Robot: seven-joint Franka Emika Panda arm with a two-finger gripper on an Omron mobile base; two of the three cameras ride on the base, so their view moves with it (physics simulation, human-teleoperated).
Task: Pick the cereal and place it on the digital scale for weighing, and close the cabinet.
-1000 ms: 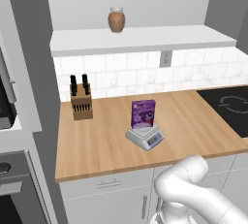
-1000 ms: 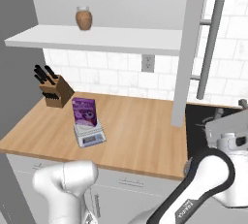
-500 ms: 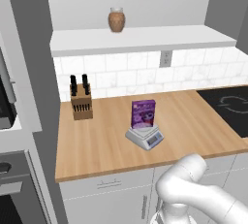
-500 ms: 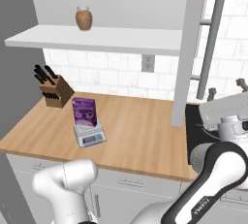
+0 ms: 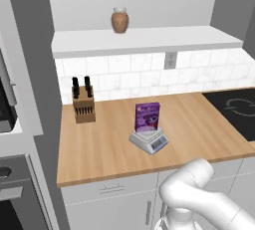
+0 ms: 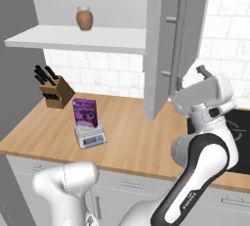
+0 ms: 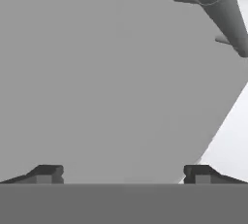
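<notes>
One cereal (image 5: 147, 116), one digital scale (image 5: 149, 141) (one jar (image 5: 119, 20)).

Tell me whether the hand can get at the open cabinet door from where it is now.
Probably yes: the hand, fingers spread and empty, faces the cabinet door up close with nothing between them.

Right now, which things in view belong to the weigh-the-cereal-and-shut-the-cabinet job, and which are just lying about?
Job:
- cereal, standing on the digital scale
- cabinet, door standing open, bar handle facing the arm
- gripper, open, close to the door face

Lying about:
- knife block on the counter
- brown jar on the shelf
- cooktop
- wall outlet
</notes>
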